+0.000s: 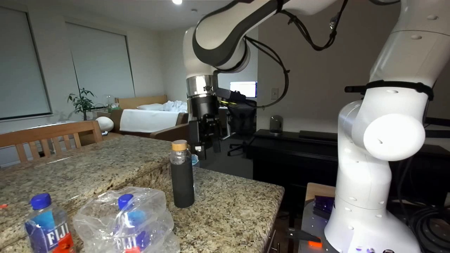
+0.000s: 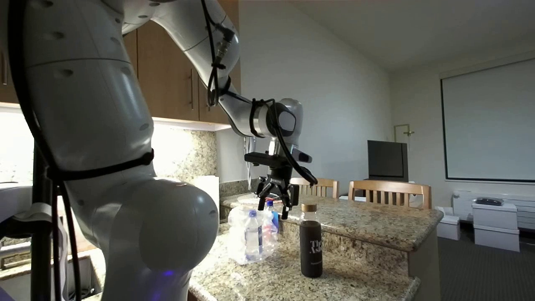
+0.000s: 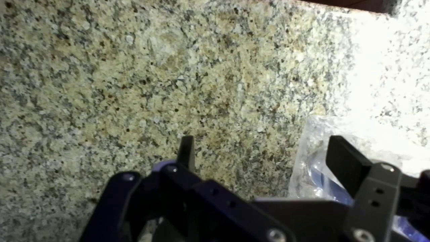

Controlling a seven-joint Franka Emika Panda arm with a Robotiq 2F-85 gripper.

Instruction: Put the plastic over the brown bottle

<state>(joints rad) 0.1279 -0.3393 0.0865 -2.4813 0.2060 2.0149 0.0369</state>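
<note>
The clear plastic (image 1: 93, 219) is draped around a blue-capped water bottle (image 1: 128, 226) on the lower counter. It shows in both exterior views (image 2: 236, 228) and at the right of the wrist view (image 3: 300, 171). The brown bottle (image 1: 182, 184) stands upright with its tan cap on, apart from the plastic; an exterior view shows its white lettering (image 2: 311, 253). It is out of the wrist view. My gripper (image 3: 262, 144) is open and empty, pointing down above the counter. In an exterior view the gripper (image 2: 273, 212) hangs between the plastic and the brown bottle, above them.
Another blue-capped water bottle (image 1: 49, 228) stands beside the plastic, near the raised granite ledge (image 1: 102, 161). The ledge runs behind the bottles, higher than the lower counter (image 1: 232, 203). The counter's front edge drops toward the robot base. Wooden chairs (image 2: 388, 190) stand beyond the ledge.
</note>
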